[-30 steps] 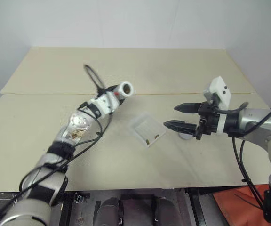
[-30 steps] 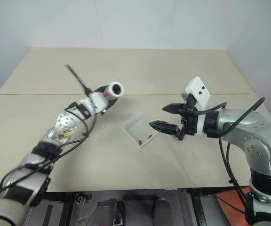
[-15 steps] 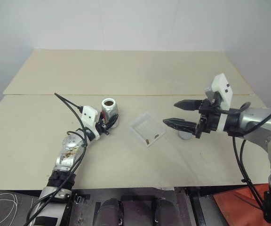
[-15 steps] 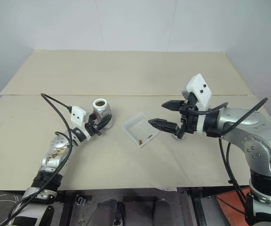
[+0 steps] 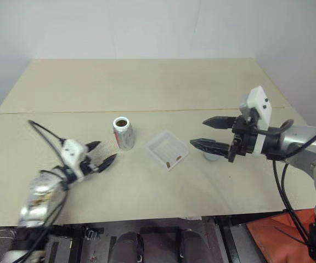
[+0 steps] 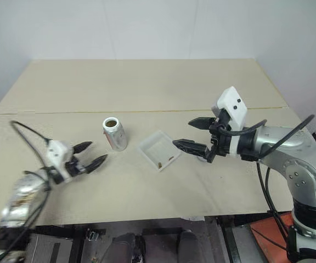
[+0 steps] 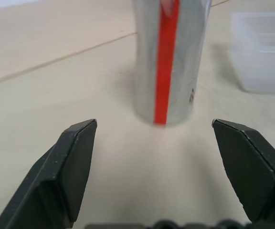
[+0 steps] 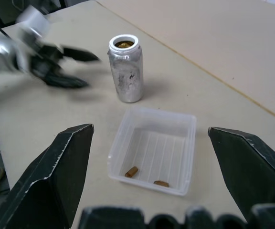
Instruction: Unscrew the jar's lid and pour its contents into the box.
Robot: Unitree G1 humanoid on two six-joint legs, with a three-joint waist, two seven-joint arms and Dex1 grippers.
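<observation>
Our left gripper [image 5: 99,154] stood wide and empty just beside the jar [image 5: 123,133], which sat upright and uncapped near the box [image 5: 167,149] holding two brown bits [image 8: 145,177]. Right gripper [image 5: 210,133] hung wide beyond the box. A careless sweep could topple that jar.

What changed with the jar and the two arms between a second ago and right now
A second ago the left gripper held the jar tipped in the air beyond the box. It then set the jar upright on the table to the left of the box, let go with jaws open, and pulled back. The right gripper stayed open in place; the box with its brown bits and the lid did not move.
</observation>
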